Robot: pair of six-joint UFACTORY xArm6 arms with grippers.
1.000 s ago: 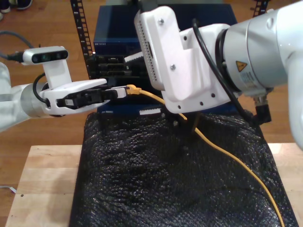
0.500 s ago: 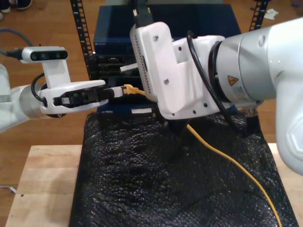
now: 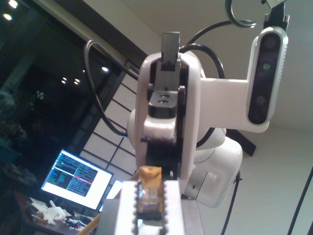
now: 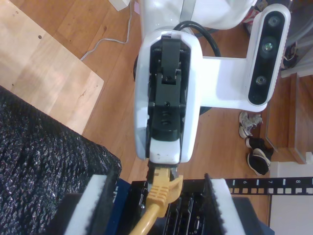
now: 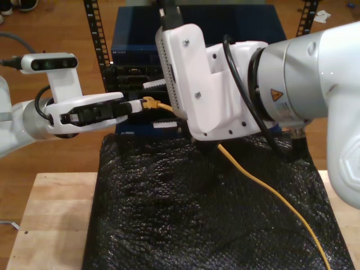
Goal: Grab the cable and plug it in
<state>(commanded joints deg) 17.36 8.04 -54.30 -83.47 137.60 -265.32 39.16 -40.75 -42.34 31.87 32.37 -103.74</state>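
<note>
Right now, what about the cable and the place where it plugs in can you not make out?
The socket: in the exterior view my second gripper covers much of the rack front; what shows is dark and small.
The cable, far end: cut off by the exterior view's bottom edge.
The plug, its clip: blurred in the first wrist view, held in my first gripper.

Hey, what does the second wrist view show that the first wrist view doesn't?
The second wrist view adds the wooden floor, the black mat, a pair of shoes, and the cable running between the open fingers of my second gripper. The first wrist view adds a lit monitor and the ceiling. Both show the plug pinched in my first gripper.
</note>
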